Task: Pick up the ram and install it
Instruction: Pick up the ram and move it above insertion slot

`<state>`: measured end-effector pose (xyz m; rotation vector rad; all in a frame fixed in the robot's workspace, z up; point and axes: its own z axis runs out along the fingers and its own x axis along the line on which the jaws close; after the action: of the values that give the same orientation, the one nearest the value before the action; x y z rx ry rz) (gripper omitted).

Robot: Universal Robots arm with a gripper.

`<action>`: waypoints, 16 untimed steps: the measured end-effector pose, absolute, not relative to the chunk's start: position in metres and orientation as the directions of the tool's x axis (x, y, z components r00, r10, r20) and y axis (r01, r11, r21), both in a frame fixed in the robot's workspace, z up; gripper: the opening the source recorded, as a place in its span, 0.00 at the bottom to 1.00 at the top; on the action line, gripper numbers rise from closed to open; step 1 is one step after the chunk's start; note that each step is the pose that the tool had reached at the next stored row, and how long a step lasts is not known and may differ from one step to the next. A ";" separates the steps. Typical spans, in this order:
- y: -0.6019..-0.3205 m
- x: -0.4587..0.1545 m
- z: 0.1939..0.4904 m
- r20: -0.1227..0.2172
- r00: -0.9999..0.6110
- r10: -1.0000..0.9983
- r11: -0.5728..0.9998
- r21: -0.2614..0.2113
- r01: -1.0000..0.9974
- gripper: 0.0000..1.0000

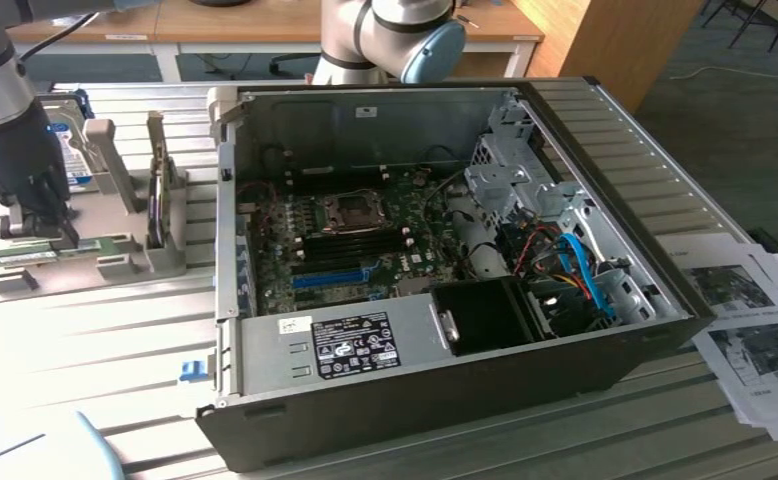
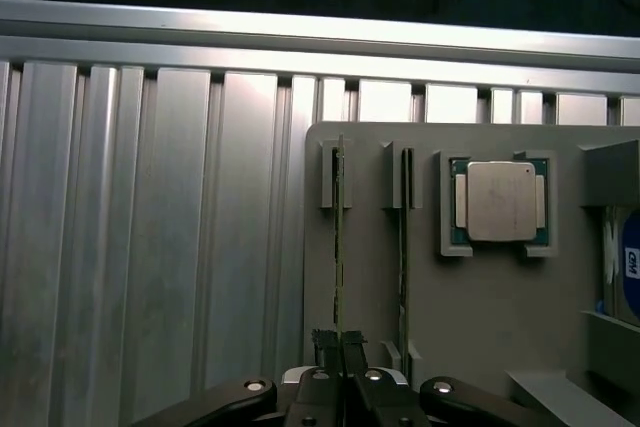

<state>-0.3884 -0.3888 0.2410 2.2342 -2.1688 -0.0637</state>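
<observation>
The gripper (image 2: 341,340) is clenched on the edge of the ram (image 2: 340,232), which is raised just above its grey holder (image 2: 470,307), so carrying it over and fitting it into the computer (image 1: 362,370) look left to do.

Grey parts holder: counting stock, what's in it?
The ram is held just above its slot, a second stick stands edgewise in another, a processor lies in a recess, a drive beside. The gripper, shut on the ram, covers its near end.

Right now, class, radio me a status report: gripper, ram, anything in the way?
Gripper shut on ram. Ram on edge, lifted clear of grey holder slot. Close by: second stick in the next slot, not touching.
</observation>
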 end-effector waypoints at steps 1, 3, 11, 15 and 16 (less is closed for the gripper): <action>-0.389 -0.388 0.242 -0.010 0.029 -1.000 -0.030 0.048 -0.998 0.11; -0.389 -0.388 0.244 -0.010 0.029 -1.000 -0.030 0.048 -0.998 0.11; -0.389 -0.388 0.251 -0.010 0.029 -1.000 -0.030 0.048 -0.998 0.11; -0.389 -0.388 0.254 -0.010 0.029 -1.000 -0.030 0.048 -0.998 0.11; -0.389 -0.388 0.255 -0.010 0.029 -1.000 -0.030 0.048 -0.998 0.11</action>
<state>-0.3884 -0.3887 0.2546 2.2338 -2.1685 -0.0627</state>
